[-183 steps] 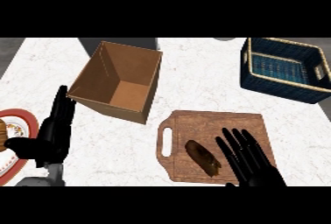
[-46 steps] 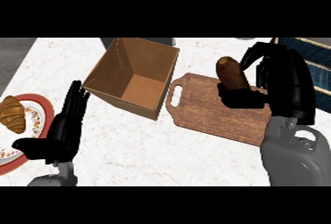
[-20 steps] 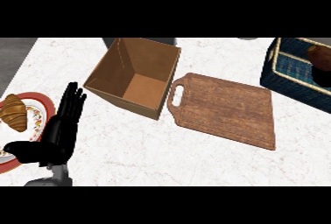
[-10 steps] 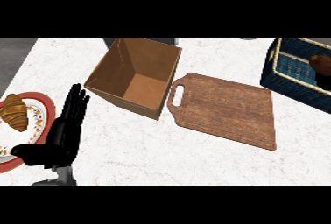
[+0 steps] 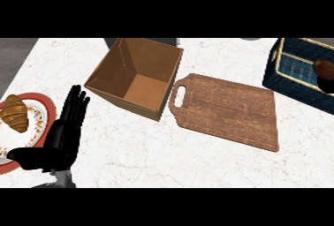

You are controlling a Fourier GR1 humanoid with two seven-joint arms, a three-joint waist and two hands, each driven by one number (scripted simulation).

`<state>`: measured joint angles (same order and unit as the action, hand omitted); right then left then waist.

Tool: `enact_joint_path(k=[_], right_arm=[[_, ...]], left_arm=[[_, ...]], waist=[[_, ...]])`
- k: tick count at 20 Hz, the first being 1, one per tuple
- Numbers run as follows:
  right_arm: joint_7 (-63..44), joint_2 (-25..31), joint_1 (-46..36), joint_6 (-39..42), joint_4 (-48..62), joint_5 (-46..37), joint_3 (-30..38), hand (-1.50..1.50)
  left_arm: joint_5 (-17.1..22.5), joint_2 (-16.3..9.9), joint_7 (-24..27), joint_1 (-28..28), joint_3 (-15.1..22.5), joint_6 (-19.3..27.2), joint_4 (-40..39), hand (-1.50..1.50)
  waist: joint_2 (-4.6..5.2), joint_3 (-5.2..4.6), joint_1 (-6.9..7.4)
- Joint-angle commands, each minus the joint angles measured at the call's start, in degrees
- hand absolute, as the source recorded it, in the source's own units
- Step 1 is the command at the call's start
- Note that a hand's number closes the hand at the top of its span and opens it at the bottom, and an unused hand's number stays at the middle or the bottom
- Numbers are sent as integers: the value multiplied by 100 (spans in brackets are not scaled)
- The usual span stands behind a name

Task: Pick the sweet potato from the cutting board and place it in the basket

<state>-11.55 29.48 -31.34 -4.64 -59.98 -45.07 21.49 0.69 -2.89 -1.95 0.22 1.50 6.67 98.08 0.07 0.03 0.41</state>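
The sweet potato (image 5: 324, 67) shows as a brown end inside the dark blue woven basket (image 5: 290, 70) at the right edge of the head view. A black shape (image 5: 327, 84) just below it at the edge looks like part of my right hand; its fingers are hidden. The wooden cutting board (image 5: 228, 110) lies bare in the middle of the counter, handle slot toward the box. My left hand (image 5: 62, 134) rests open at the lower left, fingers straight and pointing up, holding nothing.
An open cardboard box (image 5: 137, 77) stands left of the board, almost touching its handle. A red-rimmed plate (image 5: 40, 115) with a croissant (image 5: 16, 113) sits at the left edge beside my left hand. White marble counter (image 5: 169, 159) runs along the front.
My right hand has carried the sweet potato off the board and rightward to the basket, leaving the view almost entirely. The left hand has sunk slightly and stayed open.
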Motion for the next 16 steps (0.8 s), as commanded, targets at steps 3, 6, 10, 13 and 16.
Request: enact_joint_path(k=[3, 6, 10, 13, 16], right_arm=[[359, 312, -325, -559, 1213, 116, 398, 150], [437, 268, -190, -572, 1424, 256, 383, 150], [833, 525, -412, -464, 1868, 325, 270, -150], [962, 516, -583, -505, 1930, 509, 303, -150], [1203, 366, -346, -758, 1600, 784, 461, -150]], left_arm=[[22, 54, -96, -358, -80, 44, -220, 0], [-71, 120, -23, -46, 55, 71, 62, 0], [109, -37, 81, -81, -161, -162, -107, 0], [-3, 36, -52, 6, -17, -83, 99, 0], [-36, 80, -96, -27, 26, -62, 17, 0]], waist=[[20, 1, 26], [3, 0, 9], [5, -1, 13], [5, 0, 19], [0, 0, -2]])
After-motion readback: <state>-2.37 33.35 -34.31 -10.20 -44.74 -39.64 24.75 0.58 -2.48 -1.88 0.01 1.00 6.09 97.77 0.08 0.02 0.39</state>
